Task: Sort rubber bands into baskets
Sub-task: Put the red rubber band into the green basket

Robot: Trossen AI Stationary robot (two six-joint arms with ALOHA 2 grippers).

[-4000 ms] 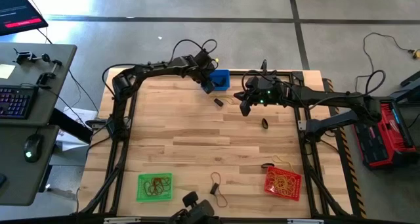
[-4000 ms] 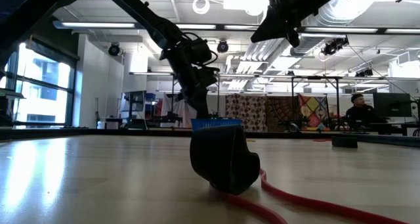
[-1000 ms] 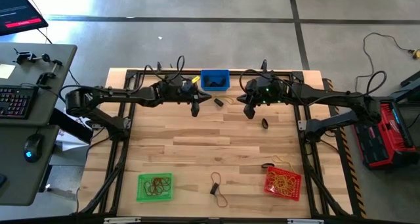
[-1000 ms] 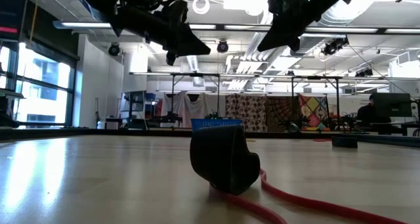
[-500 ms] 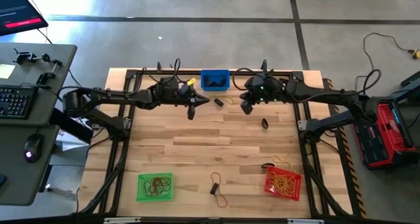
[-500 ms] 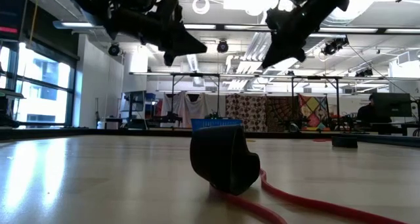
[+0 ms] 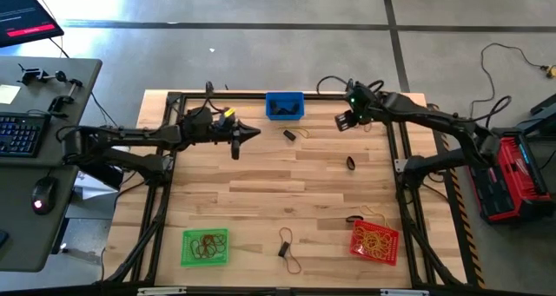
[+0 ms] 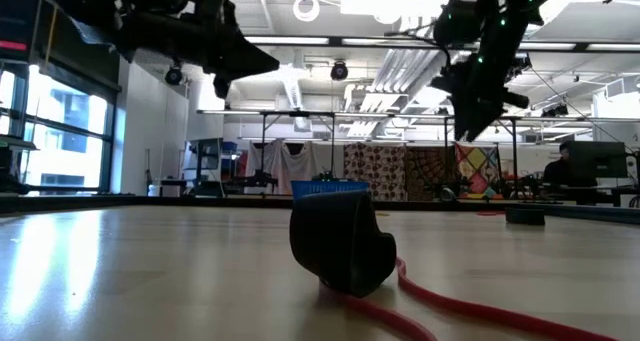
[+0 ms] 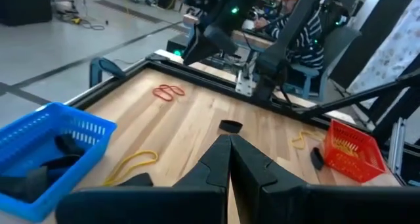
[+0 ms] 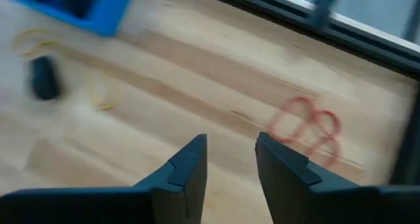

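The blue basket stands at the far edge and holds dark bands. The green basket and the red basket stand near the front. Loose rubber bands lie on the wood: a black one beside a yellow one, another black one, and a red pair. My left gripper hovers shut and empty, left of the blue basket. Above the red pair, right of the blue basket, my right gripper hovers open and empty.
More bands lie by the front edge and beside the red basket. A black band and a red one show close in the low view. A dark frame rims the table. A person sits beyond the table's right side.
My left gripper has drawn back toward the table's left edge, still shut. My right gripper has swung toward the far right corner and turned, away from the black and yellow bands it hung over. Nothing on the table has moved.
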